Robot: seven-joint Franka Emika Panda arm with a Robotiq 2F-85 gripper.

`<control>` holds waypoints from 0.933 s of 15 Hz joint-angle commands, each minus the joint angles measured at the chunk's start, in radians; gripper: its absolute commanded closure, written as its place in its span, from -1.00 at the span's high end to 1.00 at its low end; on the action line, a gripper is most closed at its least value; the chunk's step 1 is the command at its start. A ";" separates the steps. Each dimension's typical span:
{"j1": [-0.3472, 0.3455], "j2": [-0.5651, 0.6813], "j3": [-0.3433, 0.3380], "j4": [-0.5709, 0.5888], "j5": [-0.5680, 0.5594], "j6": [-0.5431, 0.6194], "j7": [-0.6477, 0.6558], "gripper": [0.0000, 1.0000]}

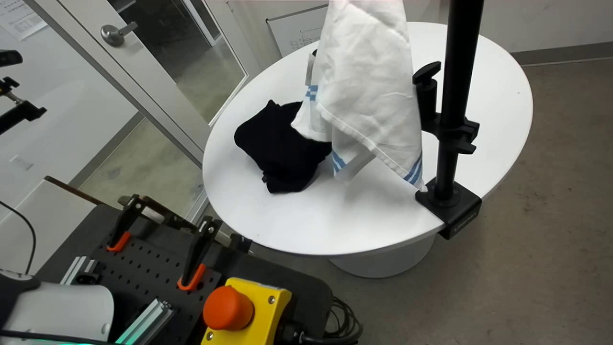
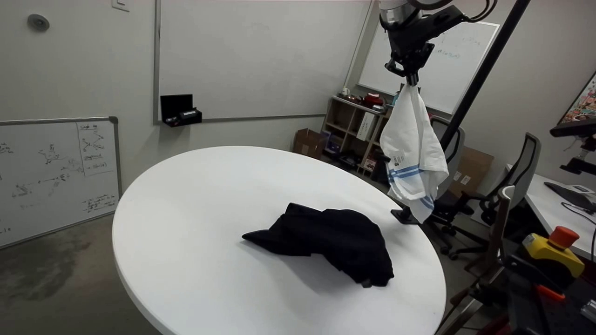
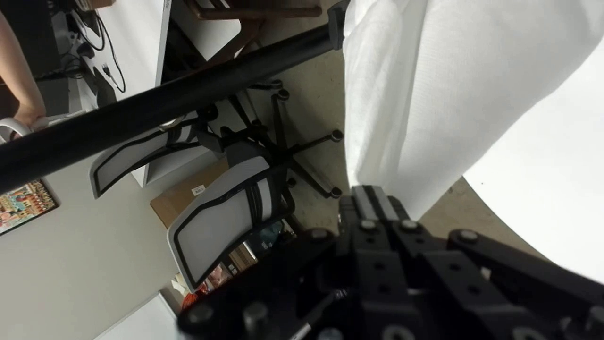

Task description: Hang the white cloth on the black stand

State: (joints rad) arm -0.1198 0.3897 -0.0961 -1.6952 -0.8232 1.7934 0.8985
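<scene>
Claw: drawn together, pinching the white cloth by its top.
Cloth: dangling beside the black stand; whether they touch, I can't tell.
Hanging: I'd drape it over the side bracket before easing my grip.
Desk: round, white, carrying a dark garment.
Room: whiteboards, office chairs.

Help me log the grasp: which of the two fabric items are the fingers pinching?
The blue-striped white cloth: it hangs from the fingers, gripped at its top. The dark fabric instead lies bunched on the round table.
</scene>
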 commanded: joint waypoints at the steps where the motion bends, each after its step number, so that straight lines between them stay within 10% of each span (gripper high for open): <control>1: 0.021 0.077 -0.028 0.110 0.057 -0.073 -0.037 -1.00; 14: 0.065 0.149 -0.084 0.277 0.059 -0.184 -0.234 -1.00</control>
State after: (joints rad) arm -0.1014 0.5003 -0.1503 -1.4900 -0.7129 1.6780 0.7059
